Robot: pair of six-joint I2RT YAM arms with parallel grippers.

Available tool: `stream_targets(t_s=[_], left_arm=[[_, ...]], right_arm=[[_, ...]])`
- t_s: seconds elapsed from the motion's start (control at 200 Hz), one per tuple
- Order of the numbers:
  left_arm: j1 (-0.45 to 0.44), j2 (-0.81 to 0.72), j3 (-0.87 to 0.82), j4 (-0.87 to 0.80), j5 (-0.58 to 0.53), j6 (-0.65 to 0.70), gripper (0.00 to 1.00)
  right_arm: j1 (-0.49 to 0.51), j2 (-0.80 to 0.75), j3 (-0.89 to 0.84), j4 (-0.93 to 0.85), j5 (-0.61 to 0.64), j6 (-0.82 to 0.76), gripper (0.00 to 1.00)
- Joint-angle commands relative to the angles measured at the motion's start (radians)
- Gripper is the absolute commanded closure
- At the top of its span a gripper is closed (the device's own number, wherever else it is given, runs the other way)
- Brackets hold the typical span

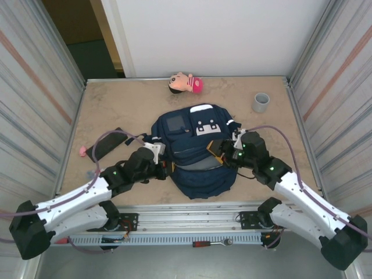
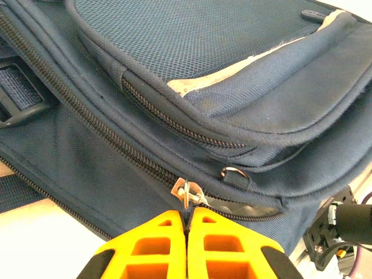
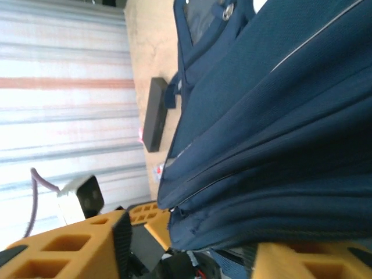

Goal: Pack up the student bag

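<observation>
The navy student bag (image 1: 200,177) lies flat in the middle of the table, front pocket up. My left gripper (image 1: 167,169) is at the bag's left side. In the left wrist view its yellow fingers (image 2: 157,244) are shut on the metal zipper pull (image 2: 187,193) of the bag (image 2: 174,46), and the zip beside it gapes slightly. My right gripper (image 1: 221,149) is at the bag's right side. In the right wrist view its fingers (image 3: 75,250) stand apart with a fold of the bag (image 3: 279,116) between them, a gap showing beside the left finger.
A doll with pink clothes (image 1: 186,83) lies at the back of the table and a grey cup (image 1: 261,102) stands back right. A black flat case (image 1: 109,144) and a small pink thing (image 1: 83,151) lie left of the bag. Corrugated walls close both sides.
</observation>
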Motion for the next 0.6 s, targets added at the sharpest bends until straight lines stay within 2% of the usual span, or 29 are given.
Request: stream_targets(t_s=[0.0,0.095,0.15,0.306,0.356,0.421,0.591], left_arm=[[0.002,0.041,0.044,0.106,0.016,0.033,1.00],[-0.003,0.069,0.061,0.143,0.033,0.038,1.00],[-0.006,0.076,0.072,0.141,0.035,0.048,1.00],[-0.003,0.050,0.076,0.046,-0.046,0.076,1.00],[0.008,0.032,0.066,0.007,-0.082,0.082,1.00],[0.036,0.008,0.045,-0.023,-0.120,0.081,1.00],[0.167,-0.018,-0.016,-0.003,-0.138,0.107,1.00]], right_arm=[[0.086,0.054,-0.008,0.090,0.106,0.047,0.44],[0.142,0.111,-0.006,0.128,0.150,0.075,0.44],[0.163,0.132,-0.004,0.134,0.171,0.089,0.47],[0.162,0.125,0.001,0.122,0.176,0.067,0.83],[0.139,0.103,0.006,0.102,0.160,0.038,0.89],[0.083,0.064,0.018,0.062,0.095,-0.009,0.94],[-0.101,0.048,0.128,0.005,-0.198,-0.134,1.00]])
